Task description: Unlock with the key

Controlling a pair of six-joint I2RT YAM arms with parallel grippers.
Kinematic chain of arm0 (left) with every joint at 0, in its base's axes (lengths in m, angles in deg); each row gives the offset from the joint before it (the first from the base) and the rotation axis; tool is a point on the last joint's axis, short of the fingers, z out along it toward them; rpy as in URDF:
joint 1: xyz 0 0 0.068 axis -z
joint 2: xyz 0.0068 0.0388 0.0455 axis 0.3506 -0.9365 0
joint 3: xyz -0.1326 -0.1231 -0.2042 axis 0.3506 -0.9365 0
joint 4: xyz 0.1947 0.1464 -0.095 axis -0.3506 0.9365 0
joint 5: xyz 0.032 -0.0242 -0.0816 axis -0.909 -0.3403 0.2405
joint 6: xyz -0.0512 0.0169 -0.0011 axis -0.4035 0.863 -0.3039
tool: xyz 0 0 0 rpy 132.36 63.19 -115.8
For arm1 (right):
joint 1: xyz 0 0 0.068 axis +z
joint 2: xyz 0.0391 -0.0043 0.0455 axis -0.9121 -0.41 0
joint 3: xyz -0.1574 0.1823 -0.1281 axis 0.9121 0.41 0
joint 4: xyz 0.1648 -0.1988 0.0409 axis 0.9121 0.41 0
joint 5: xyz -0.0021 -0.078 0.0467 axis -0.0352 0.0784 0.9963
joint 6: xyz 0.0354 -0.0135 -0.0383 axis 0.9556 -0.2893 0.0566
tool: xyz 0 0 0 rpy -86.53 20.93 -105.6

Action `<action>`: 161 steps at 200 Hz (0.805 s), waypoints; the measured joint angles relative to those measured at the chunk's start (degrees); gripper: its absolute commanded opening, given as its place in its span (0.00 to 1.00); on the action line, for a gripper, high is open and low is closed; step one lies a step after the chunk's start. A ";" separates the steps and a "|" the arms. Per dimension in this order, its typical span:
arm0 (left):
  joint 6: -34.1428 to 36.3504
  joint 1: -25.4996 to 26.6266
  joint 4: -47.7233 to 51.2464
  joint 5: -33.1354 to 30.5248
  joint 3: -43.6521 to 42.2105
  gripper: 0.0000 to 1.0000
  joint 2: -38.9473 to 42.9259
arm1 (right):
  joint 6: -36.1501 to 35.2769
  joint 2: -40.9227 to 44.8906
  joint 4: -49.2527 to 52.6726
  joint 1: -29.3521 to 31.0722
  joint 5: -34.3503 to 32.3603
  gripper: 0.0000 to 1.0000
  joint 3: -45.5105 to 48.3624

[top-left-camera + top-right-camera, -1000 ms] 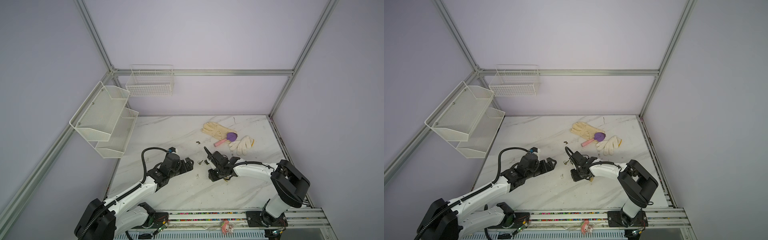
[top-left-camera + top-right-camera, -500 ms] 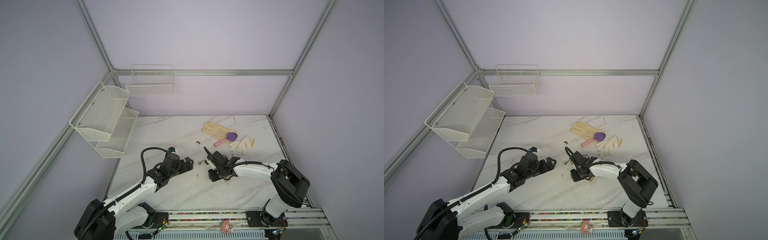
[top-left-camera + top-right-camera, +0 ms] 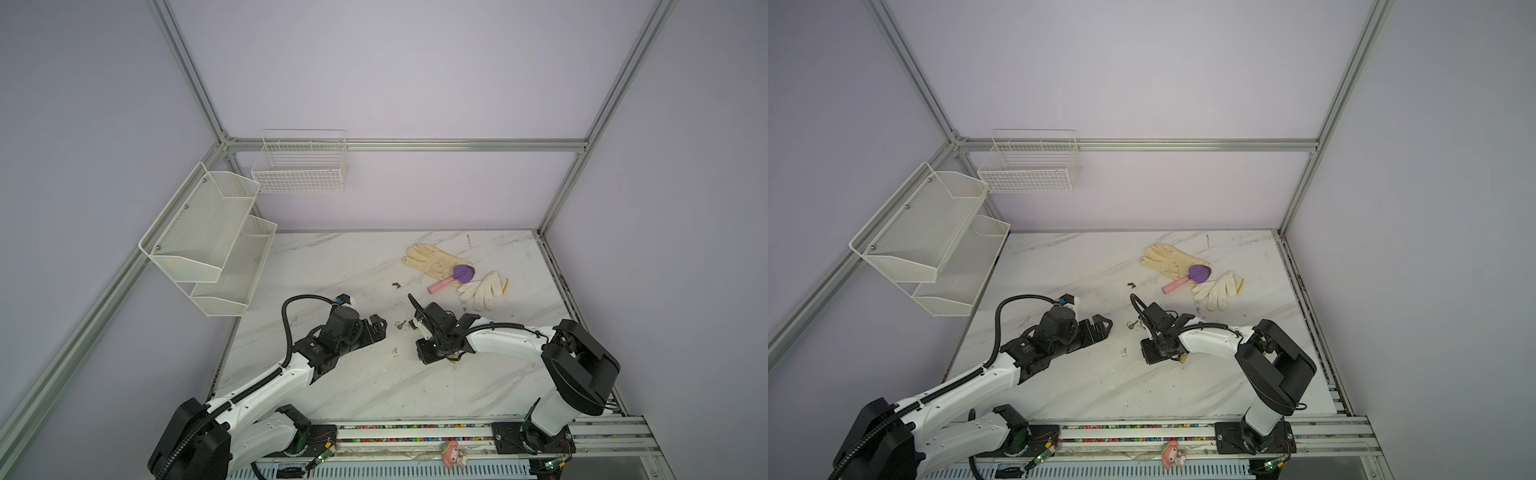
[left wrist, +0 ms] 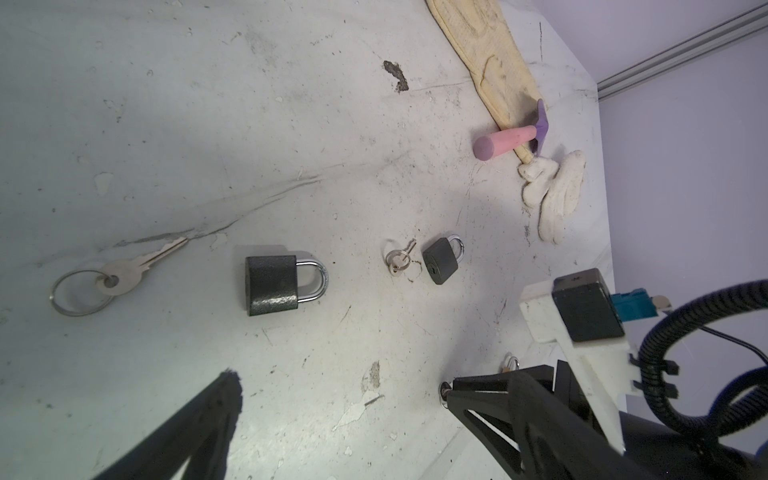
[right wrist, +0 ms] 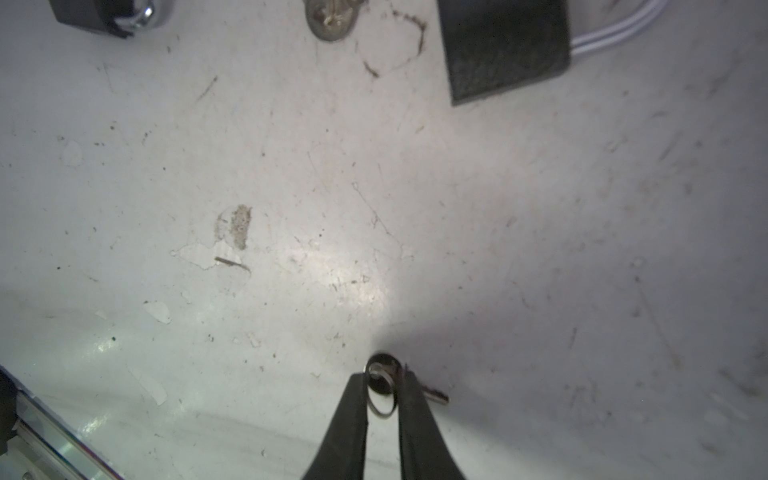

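Straddling the tiny key [image 5: 380, 384] where it lies flat on the bench [image 5: 457, 249], the right pincer [image 5: 384, 376] stands with its two tips close together. The key's ring fills the gap between them, so I read it as gripping the key by its head. The blade sticks out sideways past one tip, flat along the bench and crosswise to the pincer's reach rather than pointing ahead.

Ahead of the tips, well apart across bare bench, the small padlock [image 5: 505, 45] lies on its side, with a second key [image 5: 332, 16] on a ring just beside it. Farther out, the left pincer [image 3: 377, 326] gapes wide and holds nothing. Its wrist camera looks onto the larger padlock [image 4: 272, 284] and a big key [image 4: 120, 276] near that.

The right arm is plainly the nearer one for this key. The blade will likely need turning to face a keyway. I cannot tell which lock it fits.
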 measured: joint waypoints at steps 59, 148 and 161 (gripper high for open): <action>-0.39 0.00 0.00 0.00 0.00 1.00 0.00 | 0.81 0.00 0.02 0.00 0.00 0.13 0.00; -0.96 0.00 0.00 0.00 0.00 1.00 0.00 | 2.03 -1.03 -0.04 0.57 -0.11 0.07 -0.74; -1.03 0.00 0.02 0.00 0.00 1.00 0.04 | 2.29 -1.07 -0.09 0.70 -0.11 0.03 -0.94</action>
